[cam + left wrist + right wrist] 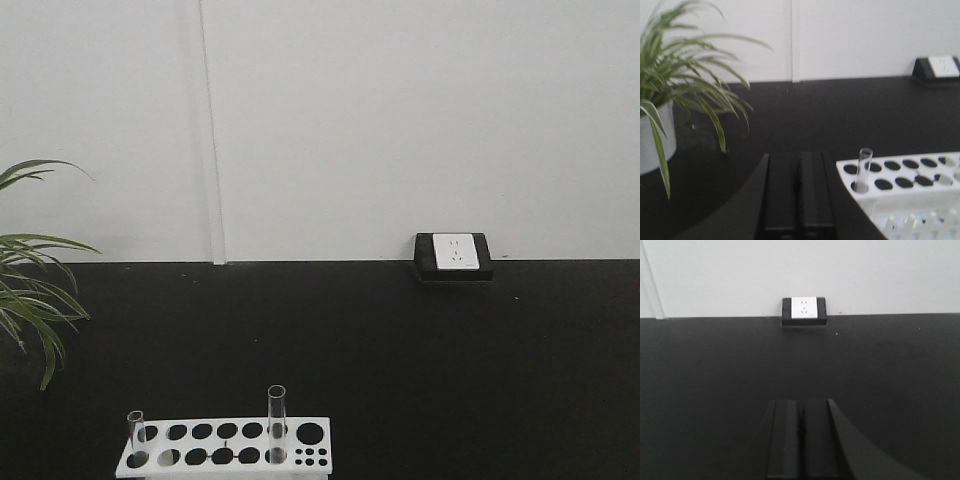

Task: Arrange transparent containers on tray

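Two clear glass test tubes stand upright in a white rack with round holes [225,446]: a short-looking one [136,437] at its left end and a taller one [276,422] right of its middle. In the left wrist view the left-end test tube [863,170] rises from the rack [900,192], just right of my left gripper [799,156], which is shut and empty. My right gripper [801,401] is shut too, over bare black tabletop, holding nothing. The yellow tray is out of view. Neither gripper shows in the front view.
A potted spider plant [682,100] in a white pot stands left of the left gripper; its leaves [28,290] reach in at the front view's left edge. A black-framed wall socket [454,256] sits at the table's back edge by the white wall.
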Robot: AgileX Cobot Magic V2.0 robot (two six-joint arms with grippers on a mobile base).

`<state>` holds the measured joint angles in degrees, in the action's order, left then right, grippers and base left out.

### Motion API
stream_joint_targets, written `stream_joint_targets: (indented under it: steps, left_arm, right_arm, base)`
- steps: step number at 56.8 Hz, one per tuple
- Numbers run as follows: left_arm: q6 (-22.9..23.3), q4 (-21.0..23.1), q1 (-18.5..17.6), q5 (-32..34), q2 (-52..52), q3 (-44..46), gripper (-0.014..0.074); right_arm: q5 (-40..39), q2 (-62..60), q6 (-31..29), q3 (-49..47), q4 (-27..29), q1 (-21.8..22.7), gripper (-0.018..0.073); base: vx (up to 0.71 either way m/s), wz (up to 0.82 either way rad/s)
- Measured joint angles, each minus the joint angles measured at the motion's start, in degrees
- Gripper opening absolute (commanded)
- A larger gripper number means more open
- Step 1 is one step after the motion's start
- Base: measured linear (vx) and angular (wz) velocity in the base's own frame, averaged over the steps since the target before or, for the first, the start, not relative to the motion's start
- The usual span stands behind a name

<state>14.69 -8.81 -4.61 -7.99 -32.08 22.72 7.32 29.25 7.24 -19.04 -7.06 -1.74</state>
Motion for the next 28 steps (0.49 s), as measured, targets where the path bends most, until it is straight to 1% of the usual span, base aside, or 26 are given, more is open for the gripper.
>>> stream_joint_targets:
  steps: [4,11,19,23,28]
  left_arm:
    - [0.00,0.00,0.00,0.74,-3.41,0.00,0.0141]
    - [-0.06,0.00,0.00,2.51,-8.02,0.00,0.0279]
    - [-0.06,0.00,0.00,6.43,-11.97,0.00,0.0407]
    - [-0.06,-0.04,0.00,9.35,-14.13,0.00,0.0441]
    - [-0.06,-0.04,0.00,13.22,-17.27,0.00,0.0449]
  right_arm:
    - [-0.06,1.21,0.00,0.00,0.00,0.00,0.0083]
    - [-0.08,2.41,0.00,0.00,0.00,0.00,0.0150]
    - [-0.25,2.60,0.00,0.00,0.00,0.00,0.0227]
    - [-0.25,2.60,0.00,0.00,0.00,0.00,0.0264]
    - [-0.25,2.60,0.00,0.00,0.00,0.00,0.0294]
  base:
    - [0.00,0.00]
    - [0.00,0.00]
    - [0.00,0.00]
    - [0.00,0.00]
    - [0.00,0.00]
